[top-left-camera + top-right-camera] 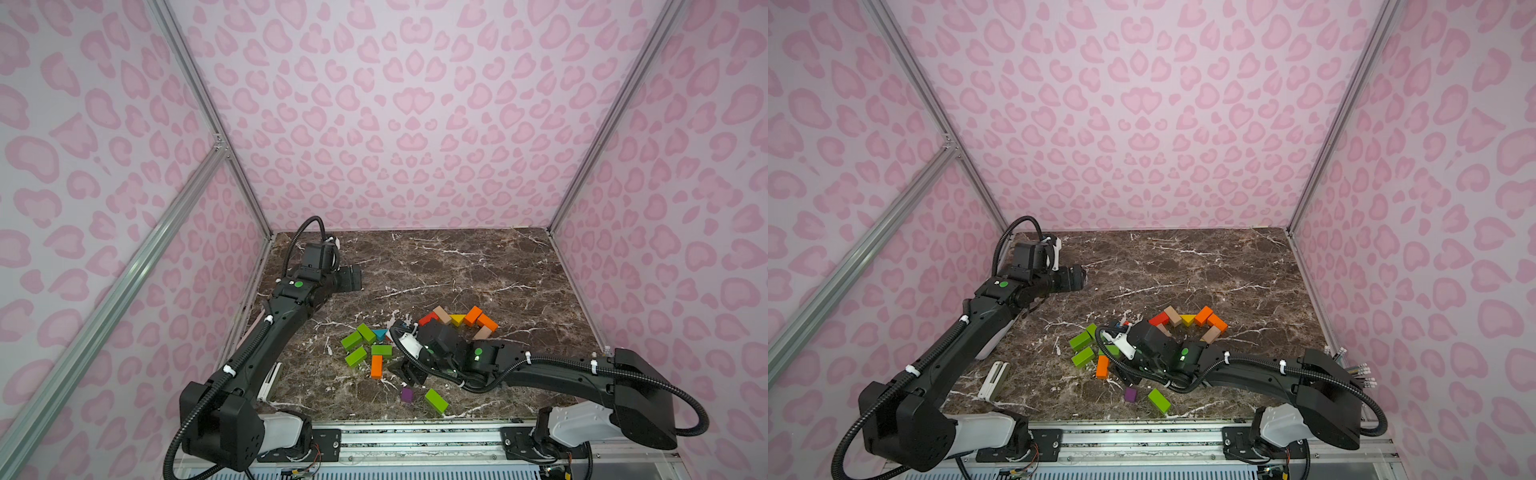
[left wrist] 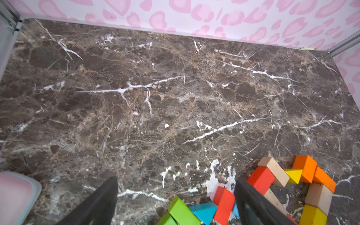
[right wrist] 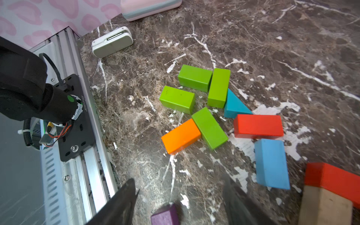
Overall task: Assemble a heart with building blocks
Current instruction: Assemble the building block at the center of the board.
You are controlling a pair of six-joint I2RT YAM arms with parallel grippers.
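A part-outline of building blocks in red, tan, yellow and orange lies right of centre; it also shows in the left wrist view as building blocks. Loose green bricks, an orange brick, a purple cube and a green brick lie nearer the front. My right gripper is open, low over the table, and the purple cube sits untouched between its fingers. A blue brick and a red brick lie beside it. My left gripper hangs open and empty at the back left, also seen as left gripper.
A white clip-like case lies at the front left near the left arm's base. A pink pouch rests by the left wall. Coloured pencils stick up at the right edge. Pink walls close in three sides; a metal rail runs along the front.
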